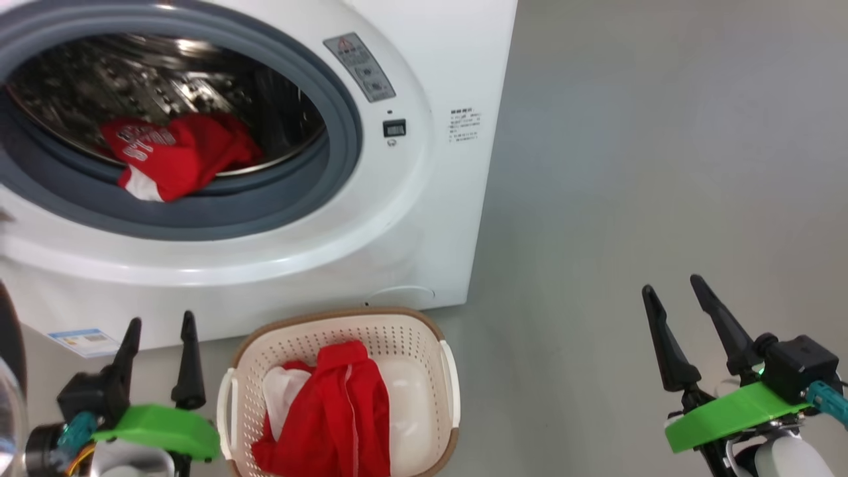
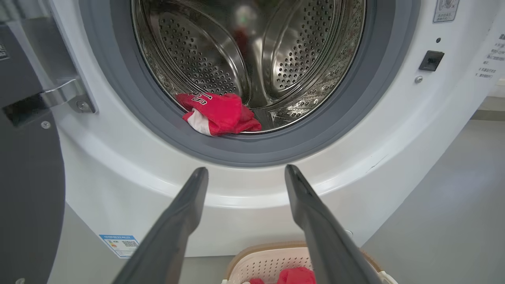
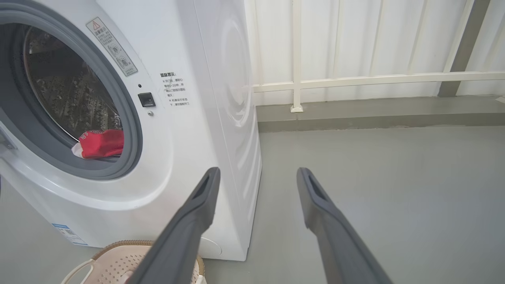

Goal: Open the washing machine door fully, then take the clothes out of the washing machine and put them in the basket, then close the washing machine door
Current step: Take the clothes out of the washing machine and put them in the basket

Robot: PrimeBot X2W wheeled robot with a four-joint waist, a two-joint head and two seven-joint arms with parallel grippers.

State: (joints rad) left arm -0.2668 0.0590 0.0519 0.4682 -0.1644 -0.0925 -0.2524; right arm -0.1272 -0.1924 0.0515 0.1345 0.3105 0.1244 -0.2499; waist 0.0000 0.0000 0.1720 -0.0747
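The washing machine [image 1: 411,218] stands with its door [image 2: 27,189] swung open to the left. A red jersey with white lettering [image 1: 175,156] lies at the drum's front lip, partly on the grey gasket. On the floor before the machine sits the basket [image 1: 397,338], and a second red garment with white trim [image 1: 331,417] lies in it. My left gripper [image 1: 162,319] is open and empty, left of the basket, its fingers pointing at the machine's front. My right gripper [image 1: 670,285] is open and empty over bare floor to the machine's right.
Grey floor [image 1: 662,165] stretches to the right of the machine. A white railing and panelled wall [image 3: 355,79] run behind it. The open door's dark rim [image 1: 10,331] stands close to my left arm. A blue sticker [image 1: 83,339] marks the machine's lower front.
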